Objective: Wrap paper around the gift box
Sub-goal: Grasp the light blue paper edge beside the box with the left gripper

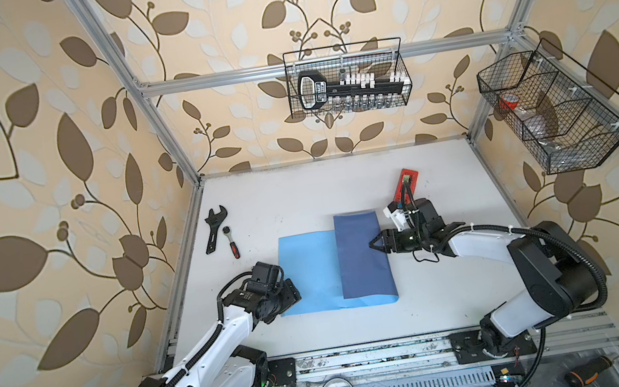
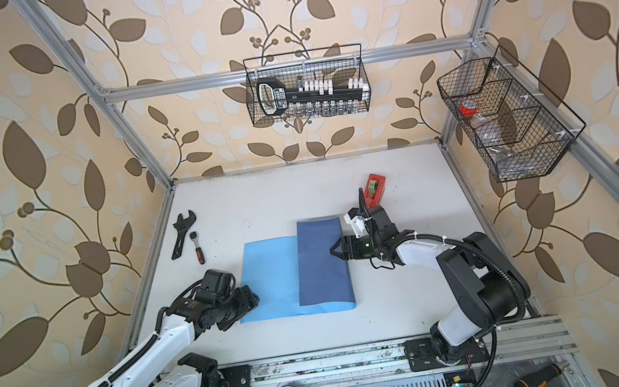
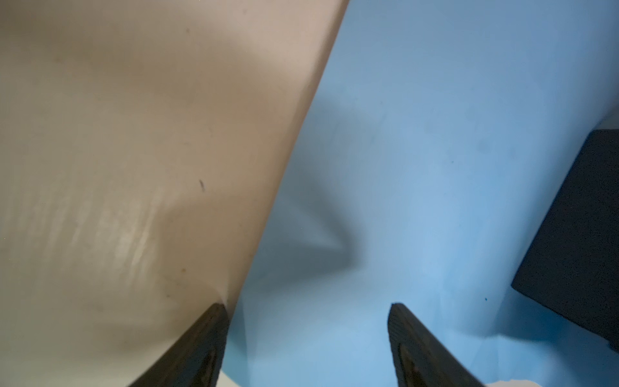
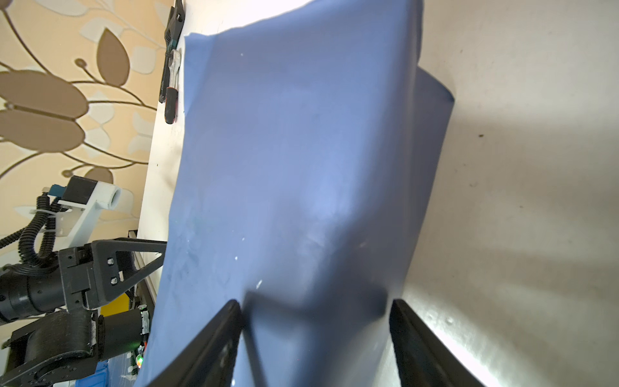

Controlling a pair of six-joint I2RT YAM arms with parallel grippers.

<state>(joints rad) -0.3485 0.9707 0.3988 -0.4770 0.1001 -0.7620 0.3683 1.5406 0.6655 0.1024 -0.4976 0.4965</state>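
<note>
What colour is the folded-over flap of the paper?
The flap is dark slate blue, clearest in a top view.

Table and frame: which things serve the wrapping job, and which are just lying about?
For the job: paper, one side folded over; gift box, seen only in the left wrist view; probably the red tape dispenser.
Lying about: wrench; ratchet; screwdriver by the front rail; back wire basket; side wire basket.
</note>
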